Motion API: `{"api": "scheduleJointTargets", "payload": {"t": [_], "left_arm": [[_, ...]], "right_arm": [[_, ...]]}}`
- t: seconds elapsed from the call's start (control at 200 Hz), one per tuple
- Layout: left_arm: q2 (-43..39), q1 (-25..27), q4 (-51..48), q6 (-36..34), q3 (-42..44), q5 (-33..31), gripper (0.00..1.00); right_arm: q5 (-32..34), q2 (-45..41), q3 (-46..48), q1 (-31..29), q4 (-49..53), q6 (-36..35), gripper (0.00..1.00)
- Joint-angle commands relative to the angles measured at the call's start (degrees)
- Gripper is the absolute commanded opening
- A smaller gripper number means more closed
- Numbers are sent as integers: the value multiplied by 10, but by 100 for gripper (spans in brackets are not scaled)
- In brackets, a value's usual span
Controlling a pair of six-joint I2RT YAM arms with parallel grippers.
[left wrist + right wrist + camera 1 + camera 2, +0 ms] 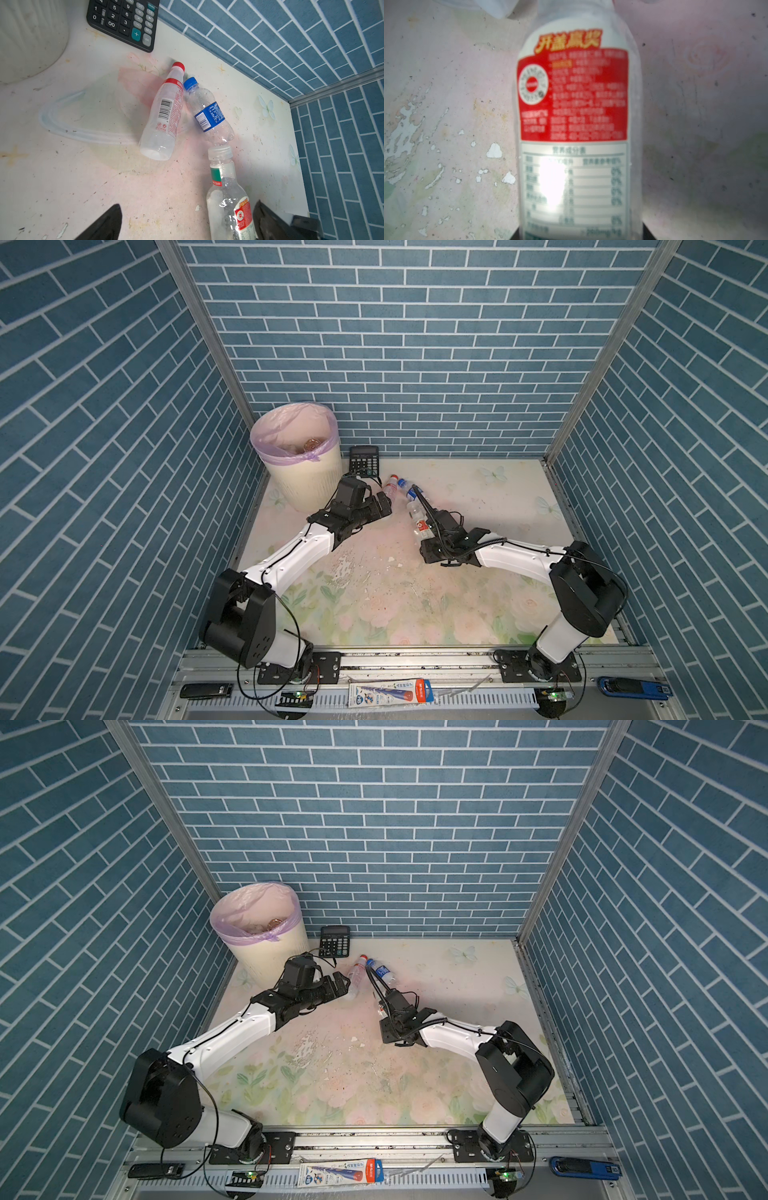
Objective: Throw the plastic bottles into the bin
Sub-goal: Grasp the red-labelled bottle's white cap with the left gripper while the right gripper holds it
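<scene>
While right jaws grip white-capped bottle, blue-capped bottle crowds its cap

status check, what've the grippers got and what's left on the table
Left gripper open, empty, near the red-capped bottle. Right gripper shut on the white-capped bottle. Blue-capped bottle lies at its cap; calculator sits beside the bin.

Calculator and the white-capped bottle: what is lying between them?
A red-capped bottle and a blue-capped bottle, both on their sides, side by side, short of the white-capped bottle. The left wrist view shows it plainly, both top views too.
</scene>
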State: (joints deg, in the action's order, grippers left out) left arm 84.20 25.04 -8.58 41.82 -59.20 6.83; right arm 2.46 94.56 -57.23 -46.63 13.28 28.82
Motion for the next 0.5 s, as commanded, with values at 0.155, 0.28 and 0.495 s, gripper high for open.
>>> {"api": "scheduleJointTargets", "payload": {"t": [0.155, 0.28, 0.495], "left_arm": [[43, 8, 45, 16, -45, 63, 99], [67, 20, 57, 22, -72, 78, 98], [104, 33, 78, 37, -97, 85, 90]], "right_arm": [[-22, -57, -6, 8, 3, -25, 43], [-35, -74, -8, 8, -12, -25, 43], [-67, -99, 6, 8, -56, -13, 41]]}}
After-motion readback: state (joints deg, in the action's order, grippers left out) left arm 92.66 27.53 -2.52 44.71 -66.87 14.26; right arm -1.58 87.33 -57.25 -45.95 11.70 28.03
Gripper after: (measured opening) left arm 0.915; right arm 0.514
